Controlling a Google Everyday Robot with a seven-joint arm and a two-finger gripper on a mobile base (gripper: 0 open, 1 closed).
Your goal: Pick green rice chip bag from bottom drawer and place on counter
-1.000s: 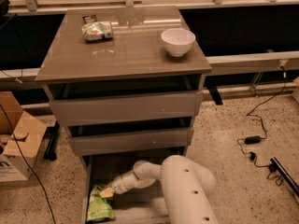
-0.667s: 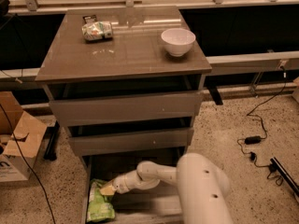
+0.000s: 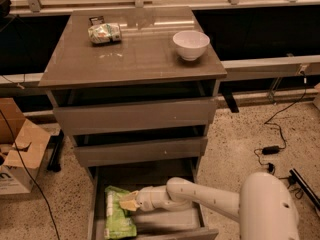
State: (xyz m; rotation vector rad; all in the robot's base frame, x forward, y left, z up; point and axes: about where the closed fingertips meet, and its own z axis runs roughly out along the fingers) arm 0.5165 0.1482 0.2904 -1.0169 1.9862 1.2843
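The bottom drawer (image 3: 150,176) is pulled open under the two shallower drawers. The green rice chip bag (image 3: 117,219), lime green with a white label strip, lies along the drawer's left side. My gripper (image 3: 128,202) reaches into the drawer from the right on a white arm (image 3: 200,196) and sits at the bag's upper right edge, touching or just above it. The counter (image 3: 135,59) is the glossy grey-brown cabinet top above.
A white bowl (image 3: 191,44) stands at the counter's right and a pale rolled packet (image 3: 105,33) at its back left. A cardboard box (image 3: 17,154) is on the floor to the left. Cables (image 3: 272,149) lie on the floor to the right.
The arm's white body has moved to the right and stretched out. The gripper has stayed at the upper edge of the green bag, which has shifted a little to the right with it.
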